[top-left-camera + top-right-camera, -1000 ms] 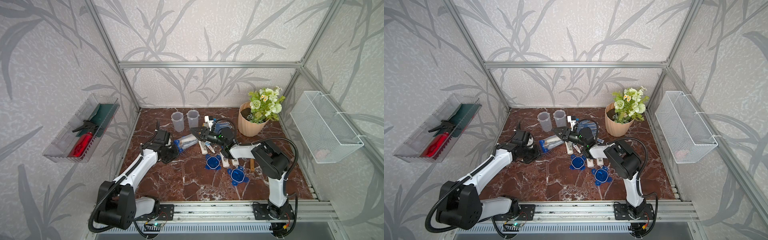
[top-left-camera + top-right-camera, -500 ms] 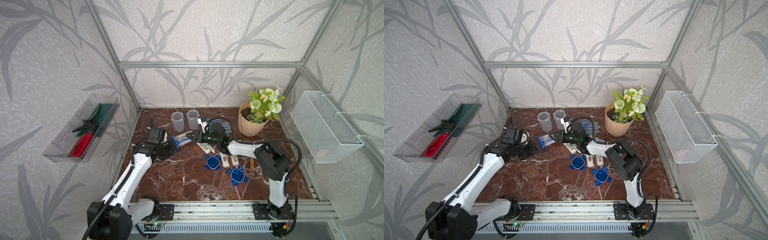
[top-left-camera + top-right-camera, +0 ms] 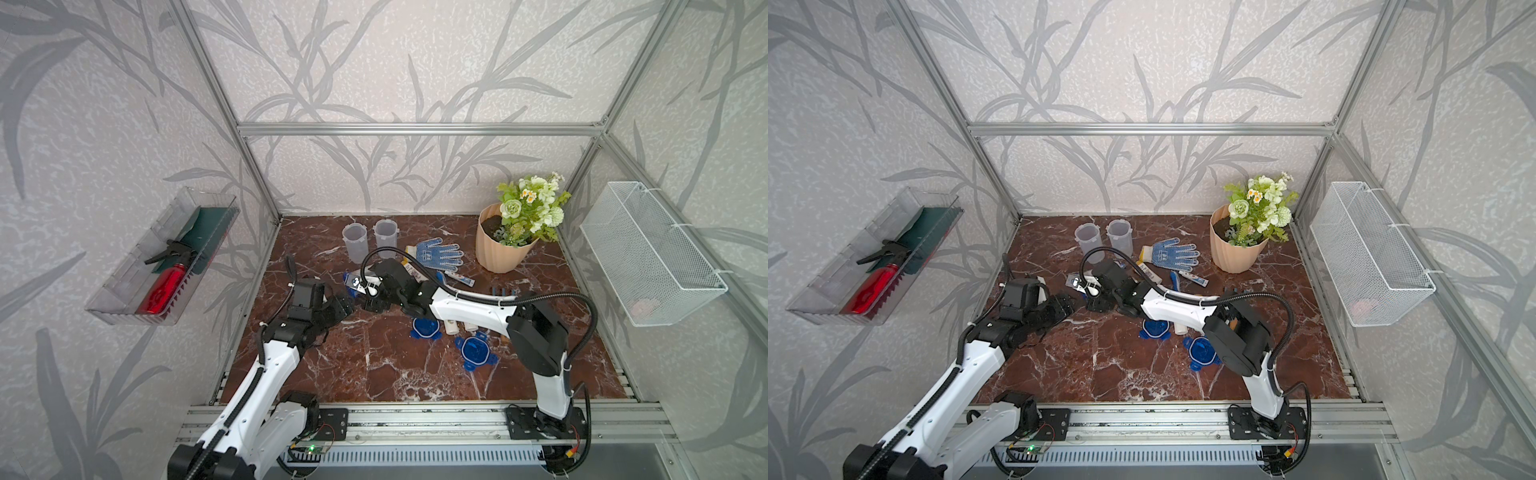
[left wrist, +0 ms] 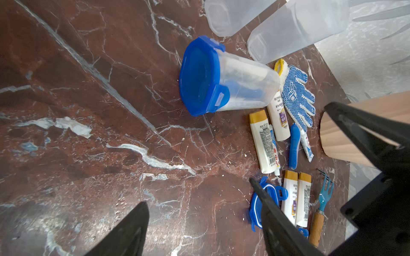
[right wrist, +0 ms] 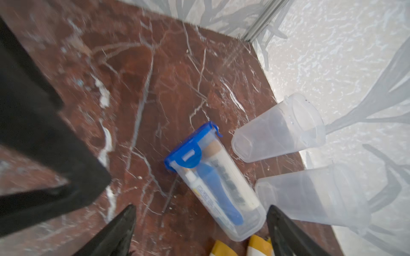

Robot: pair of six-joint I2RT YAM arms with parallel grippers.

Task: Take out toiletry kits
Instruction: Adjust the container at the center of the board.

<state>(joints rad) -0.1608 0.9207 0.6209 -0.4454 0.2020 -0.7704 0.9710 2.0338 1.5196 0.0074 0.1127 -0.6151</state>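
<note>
Both arms have let go: your left gripper (image 4: 197,192) and right gripper (image 5: 200,207) now stand wide and empty, and the cup (image 4: 221,82) they carried between them lies on its side on the marble (image 4: 111,110), just ahead of each. Its lid (image 4: 195,77) is still clipped, facing the left gripper; the base points at the right one, so the kit (image 5: 221,199) stays inside. Probably it was set down for a firmer regrip.

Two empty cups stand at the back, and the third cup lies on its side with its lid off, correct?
Not quite: the third cup does lie on its side, but its lid is on, not off; the left wrist view shows it clearly. The two empty cups do stand at the back.
</note>
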